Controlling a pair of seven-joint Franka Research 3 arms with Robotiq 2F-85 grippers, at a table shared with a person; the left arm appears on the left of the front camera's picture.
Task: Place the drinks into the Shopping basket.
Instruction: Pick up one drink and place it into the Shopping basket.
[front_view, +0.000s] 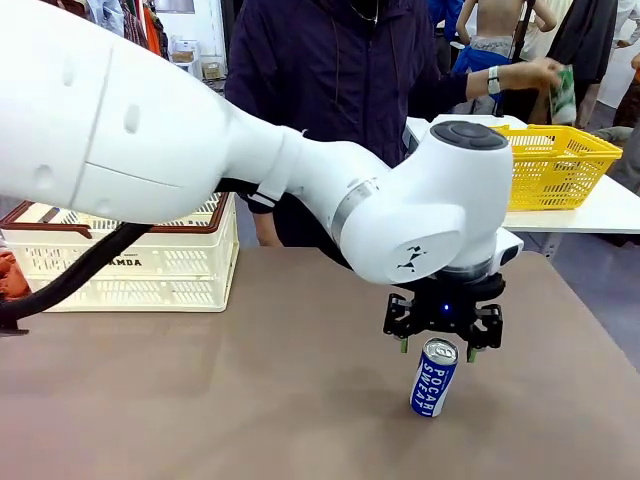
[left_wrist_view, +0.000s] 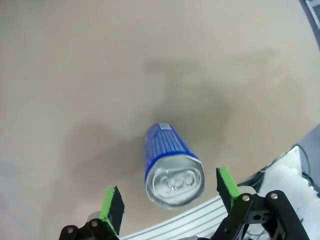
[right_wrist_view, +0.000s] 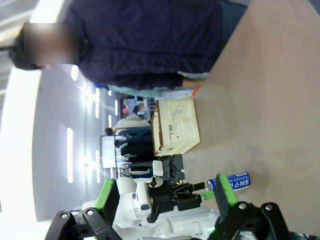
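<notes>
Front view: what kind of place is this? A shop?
Likely a robot test room set up like a shop: a white robot arm over a can, a cream crate and yellow basket, and a clothes rack behind.

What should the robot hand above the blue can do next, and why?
Probably lower a little, then close. The left gripper hangs open over the upright blue can, its green pads either side of the silver top, with gaps, not yet gripping.
</notes>
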